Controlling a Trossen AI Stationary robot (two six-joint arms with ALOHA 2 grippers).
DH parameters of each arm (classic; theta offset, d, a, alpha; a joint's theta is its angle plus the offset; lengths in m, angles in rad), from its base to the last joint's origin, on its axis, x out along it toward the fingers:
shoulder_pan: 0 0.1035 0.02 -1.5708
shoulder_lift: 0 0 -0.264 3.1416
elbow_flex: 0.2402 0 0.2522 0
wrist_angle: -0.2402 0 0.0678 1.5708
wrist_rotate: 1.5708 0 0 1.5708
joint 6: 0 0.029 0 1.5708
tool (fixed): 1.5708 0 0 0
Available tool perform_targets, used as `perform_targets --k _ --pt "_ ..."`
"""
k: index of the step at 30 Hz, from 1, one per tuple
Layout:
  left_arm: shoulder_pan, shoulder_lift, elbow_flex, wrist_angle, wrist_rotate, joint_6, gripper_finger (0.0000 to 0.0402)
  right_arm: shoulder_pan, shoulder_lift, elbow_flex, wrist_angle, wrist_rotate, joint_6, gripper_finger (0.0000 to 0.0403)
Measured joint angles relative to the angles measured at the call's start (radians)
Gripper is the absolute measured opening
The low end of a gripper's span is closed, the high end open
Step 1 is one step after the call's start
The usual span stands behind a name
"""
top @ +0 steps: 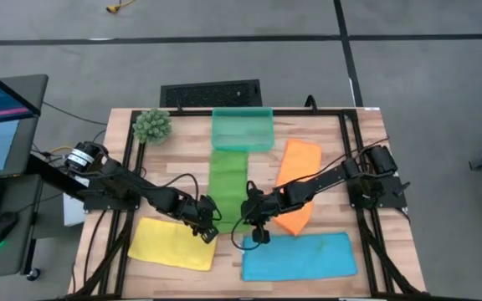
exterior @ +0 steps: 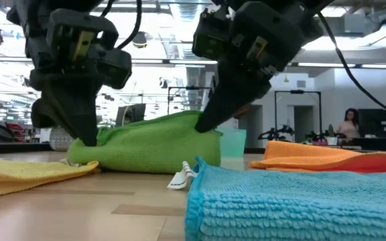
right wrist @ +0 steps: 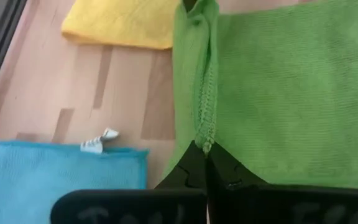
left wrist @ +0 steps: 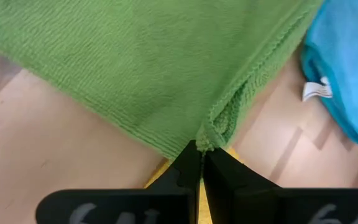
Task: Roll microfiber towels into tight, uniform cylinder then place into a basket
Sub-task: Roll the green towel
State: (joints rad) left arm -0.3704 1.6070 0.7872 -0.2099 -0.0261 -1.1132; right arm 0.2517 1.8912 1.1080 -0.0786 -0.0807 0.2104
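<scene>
The green towel (top: pixel 228 176) lies lengthwise on the table, its far end by the teal basket (top: pixel 243 130). My left gripper (top: pixel 210 226) is shut on its near left corner and my right gripper (top: pixel 253 219) is shut on its near right corner. In the low view the towel's near end (exterior: pixel 146 144) stands up as a hump between the two grippers. The yellow towel (top: pixel 172 244), the blue towel (top: pixel 299 256) and the orange towel (top: pixel 295 171) lie flat around it. My left gripper pinches the green towel's near left corner (left wrist: pixel 209 138) between its two fingertips, where the hem bunches. The fingers slant down from the table's left. The corner sits low, close to the table (exterior: pixel 86 144). My right gripper pinches the green towel's near right corner at the stitched hem (right wrist: pixel 205 138) between its two fingertips. The fingers slant down from the table's right. The corner is raised off the table (exterior: pixel 203 120), and the cloth slopes down from it.
A spiky green plant ball (top: pixel 152 125) stands at the far left. The blue towel's white tag (exterior: pixel 181 175) lies just in front of the green towel. A dark frame edges the wooden tabletop. A person (exterior: pixel 348 124) shows far off in the room.
</scene>
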Motion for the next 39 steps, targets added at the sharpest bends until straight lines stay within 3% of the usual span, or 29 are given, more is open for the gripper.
perform_targets --k 7,16,29,39 --pt "0.016 0.0 -0.032 0.045 -0.005 0.01 0.0 -0.009 0.108 0.023 0.015 0.024 0.051 0.0004" --pt "0.038 0.0 -0.036 0.029 -0.006 0.011 0.0002 -0.027 0.112 0.075 -0.031 0.025 0.055 0.0011" --pt "0.041 0.0 -0.036 0.004 -0.04 0.011 0.0056 -0.028 0.112 0.075 -0.053 0.051 0.054 0.0049" --pt "0.041 0.0 -0.036 0.004 -0.042 -0.008 0.0088 -0.028 0.112 0.075 -0.044 0.054 0.086 0.0135"
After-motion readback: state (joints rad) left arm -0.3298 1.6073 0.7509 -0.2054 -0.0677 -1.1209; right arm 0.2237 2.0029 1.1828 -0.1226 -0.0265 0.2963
